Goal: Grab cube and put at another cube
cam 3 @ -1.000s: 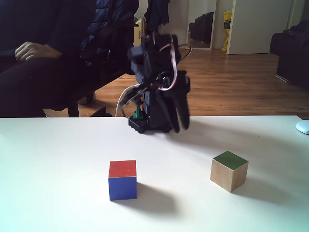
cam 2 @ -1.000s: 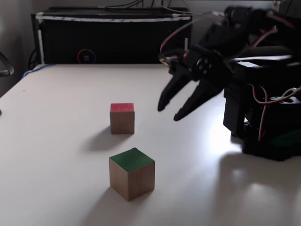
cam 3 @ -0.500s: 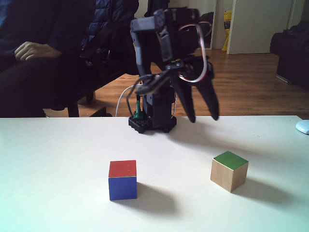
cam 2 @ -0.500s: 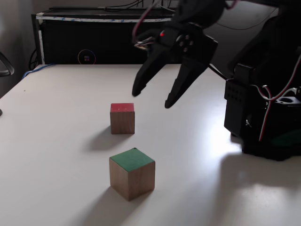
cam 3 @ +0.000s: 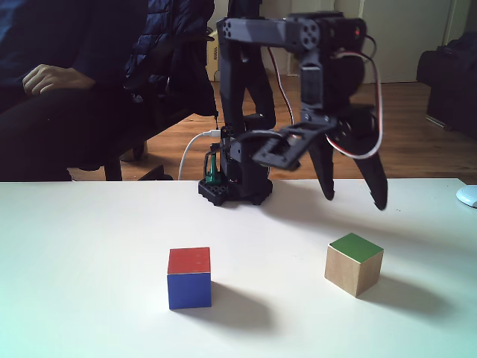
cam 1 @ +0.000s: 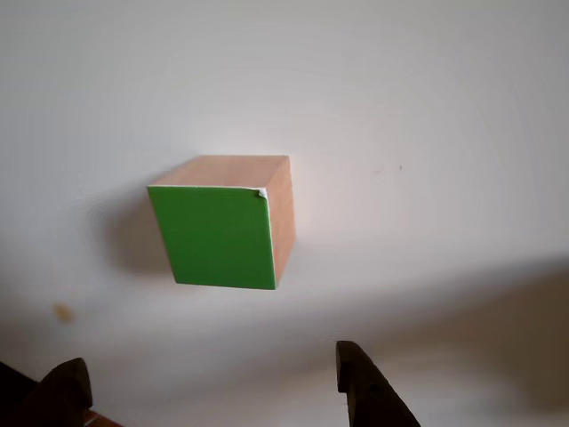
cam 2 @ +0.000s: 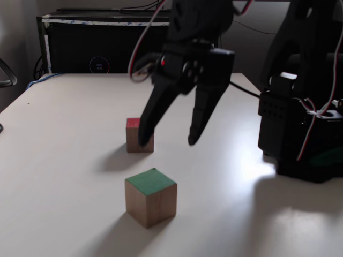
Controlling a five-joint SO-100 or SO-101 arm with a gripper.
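Behind one dark finger [cam 2: 147, 124], partly hidden: another cube [cam 2: 134, 140]. Gripper [cam 3: 354, 200] spread wide, empty, now nearer above the cube [cam 3: 354, 263], resting untouched on the table [cam 3: 89, 246].

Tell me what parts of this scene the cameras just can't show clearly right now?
- Red-topped cube: in a fixed view one finger of the gripper covers its right edge.
- Green-topped cube: its underside and far faces are turned away in the other view.
- Gripper: in the other view the bottom edge cuts off everything above the fingertips.
- Person's hand: the body runs off the frame.
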